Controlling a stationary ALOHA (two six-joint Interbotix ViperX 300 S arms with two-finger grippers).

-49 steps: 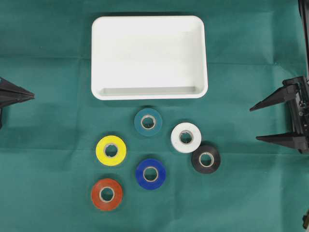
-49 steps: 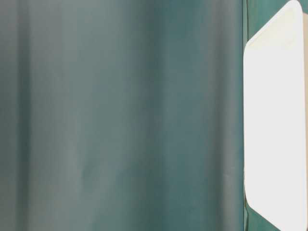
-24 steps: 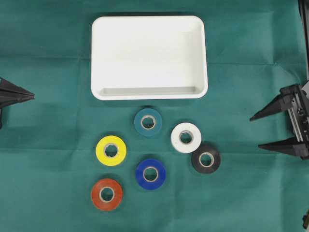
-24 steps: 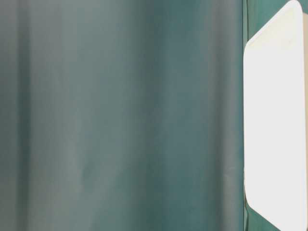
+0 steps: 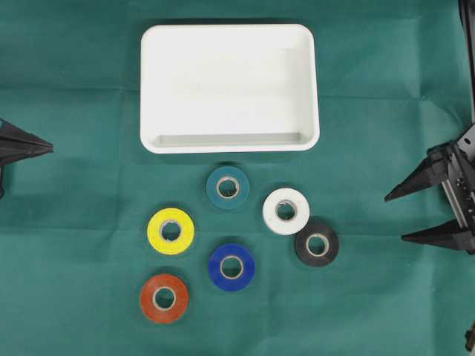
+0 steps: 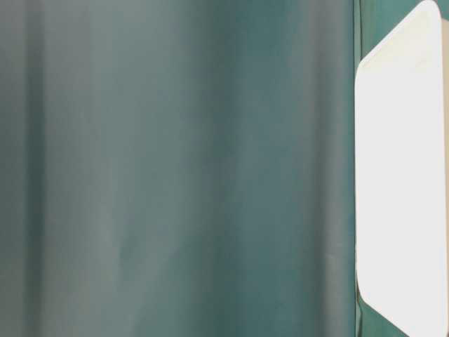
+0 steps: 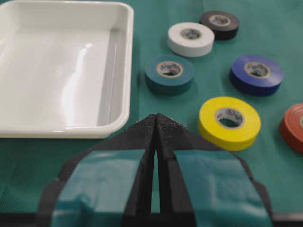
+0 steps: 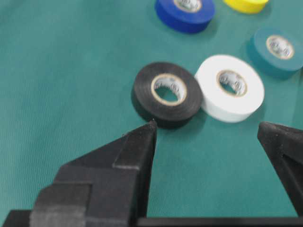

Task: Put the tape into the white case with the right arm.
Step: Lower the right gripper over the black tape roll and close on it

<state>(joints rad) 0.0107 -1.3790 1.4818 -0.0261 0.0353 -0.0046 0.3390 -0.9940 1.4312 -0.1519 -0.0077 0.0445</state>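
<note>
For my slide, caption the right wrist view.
Open right hand faces black tape touching white tape.

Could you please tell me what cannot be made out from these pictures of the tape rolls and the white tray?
- Table-level view: blurred green cloth fills most of it; no tape rolls show, and the shallow white plastic tray is cut by the right edge.
- Right wrist view: the yellow tape roll is cut by the top edge.
- Left wrist view: the orange-red tape roll is cut by the right edge.

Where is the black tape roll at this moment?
In the overhead view, the black tape roll lies flat on the green cloth, right of centre, touching the white tape roll and nearest the right end effector.
</note>
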